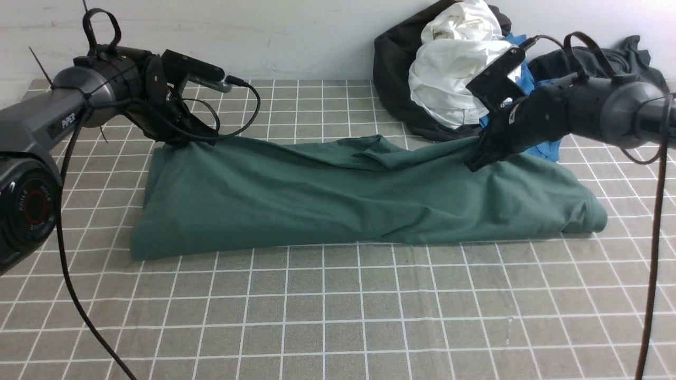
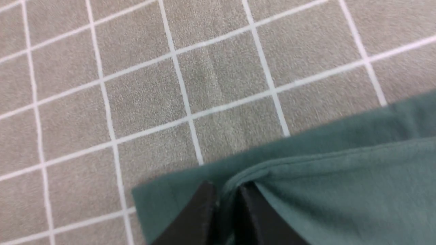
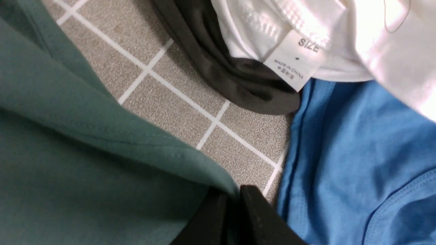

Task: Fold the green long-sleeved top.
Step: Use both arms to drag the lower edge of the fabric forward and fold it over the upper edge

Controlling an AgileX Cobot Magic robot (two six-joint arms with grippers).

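The green long-sleeved top (image 1: 359, 200) lies folded into a long band across the middle of the checked cloth. At its far left corner my left gripper (image 1: 182, 141) pinches the fabric. The left wrist view shows a fold of green cloth (image 2: 340, 190) caught between the two dark fingers of that gripper (image 2: 226, 185), which stand only a narrow gap apart. My right gripper (image 1: 471, 164) is at the top's far right edge. There the hem of the top (image 3: 68, 163) runs in between the nearly closed jaws of the right gripper (image 3: 233, 192).
A heap of clothes lies at the back right by the wall: a black garment (image 1: 391, 68), a white one (image 1: 454, 79) with a size label (image 3: 293, 61), a bright blue one (image 3: 357, 153) beside the right gripper, and a dark grey one (image 1: 607, 58). The checked cloth (image 1: 338, 316) covers the table.
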